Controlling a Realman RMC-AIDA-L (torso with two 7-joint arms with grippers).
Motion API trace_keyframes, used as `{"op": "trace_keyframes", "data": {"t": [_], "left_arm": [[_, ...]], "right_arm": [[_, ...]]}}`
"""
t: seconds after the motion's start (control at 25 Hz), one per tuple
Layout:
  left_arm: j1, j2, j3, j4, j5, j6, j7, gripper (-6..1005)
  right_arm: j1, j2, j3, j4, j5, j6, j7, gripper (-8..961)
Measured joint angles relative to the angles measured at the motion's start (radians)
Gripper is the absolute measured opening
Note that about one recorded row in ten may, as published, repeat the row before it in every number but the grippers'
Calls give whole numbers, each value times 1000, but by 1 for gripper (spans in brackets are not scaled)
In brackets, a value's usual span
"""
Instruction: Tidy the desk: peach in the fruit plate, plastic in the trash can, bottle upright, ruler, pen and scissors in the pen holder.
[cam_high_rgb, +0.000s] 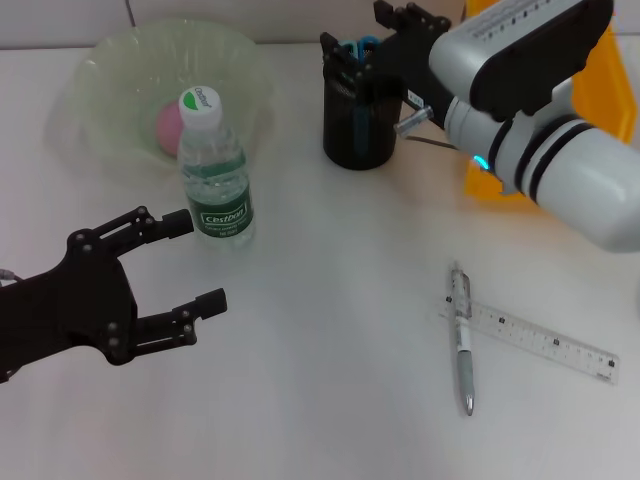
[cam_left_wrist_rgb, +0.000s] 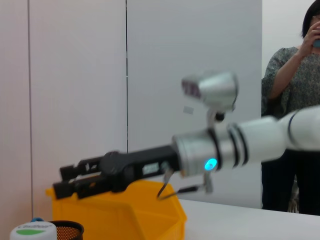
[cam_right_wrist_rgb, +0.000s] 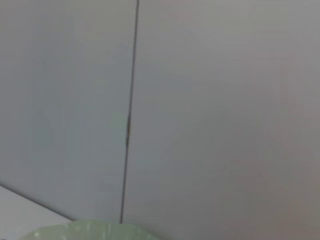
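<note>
My right gripper (cam_high_rgb: 345, 55) hovers, fingers apart, above the pen holder (cam_high_rgb: 358, 125) holding the scissors (cam_high_rgb: 356, 47); my left gripper (cam_high_rgb: 195, 262), fingers apart, flanks the upright bottle (cam_high_rgb: 212, 170).

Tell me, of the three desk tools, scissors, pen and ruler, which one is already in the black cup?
The scissors: their blue handles stick out of the pen holder. The pen and ruler lie crossed on the table.

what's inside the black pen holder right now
Blue scissor handles stick out of the pen holder. The right gripper above it covers part of the opening.
</note>
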Motion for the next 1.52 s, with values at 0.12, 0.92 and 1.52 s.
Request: {"op": "trace_keyframes", "data": {"t": [0.12,0.92,1.52], "left_arm": [[-2,1,0,0,0,1,-4,848],[-13,1,7,-14,1,3,-21,849],[-18,1,7,-14,16,3,-23,847]], "right_arm": [[-69,2,92,-301,-27,-427,-12,576],[110,5,463,-526,16,-1797,-148,711],[82,6,441,-325,-45,-1664,-313,706]]}}
